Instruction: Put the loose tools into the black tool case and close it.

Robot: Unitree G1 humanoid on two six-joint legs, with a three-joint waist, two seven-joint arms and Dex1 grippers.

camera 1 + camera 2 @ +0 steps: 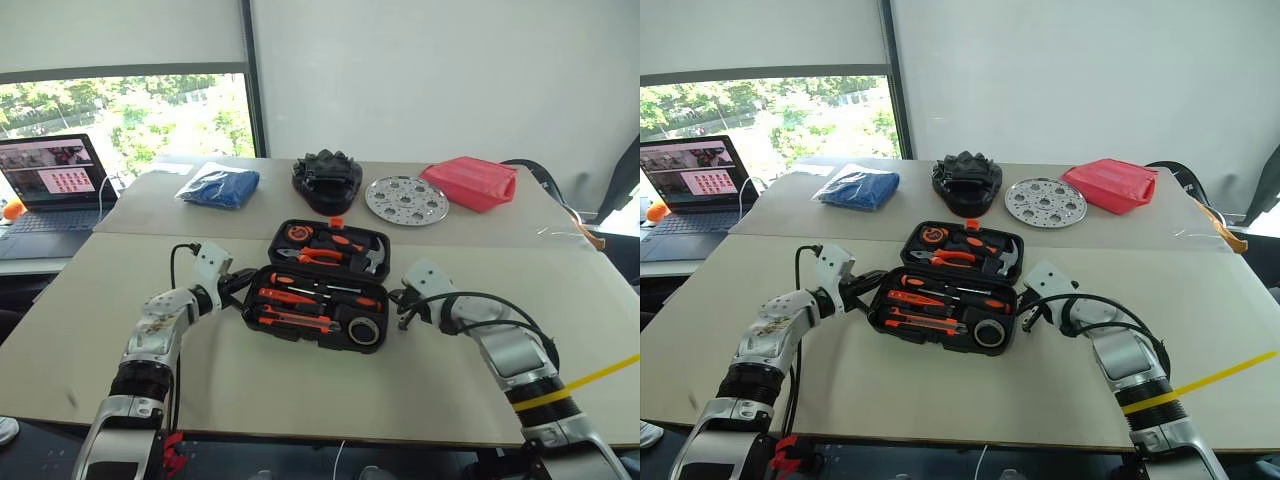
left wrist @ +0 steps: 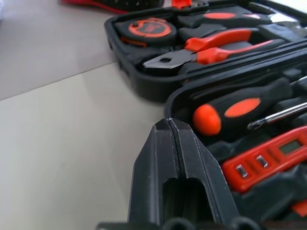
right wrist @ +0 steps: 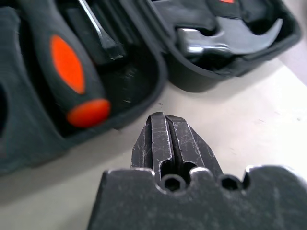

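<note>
Black tool case (image 1: 318, 284) lies open mid-surface well back from front edge, tools seated in recesses; rigid plastic, moderately heavy when loaded, smooth; best pushed at near half's short ends; left end effector (image 1: 240, 283) and right end effector (image 1: 402, 312) flank it, fingers together, holding nothing.

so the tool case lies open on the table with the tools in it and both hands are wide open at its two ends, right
Not quite. The tool case does lie open on the table with tools in its recesses, and a hand sits at each end, but both are shut, not wide open. The left wrist view shows the left hand with its fingers pressed together, and the right wrist view shows the same for the right hand.
</note>
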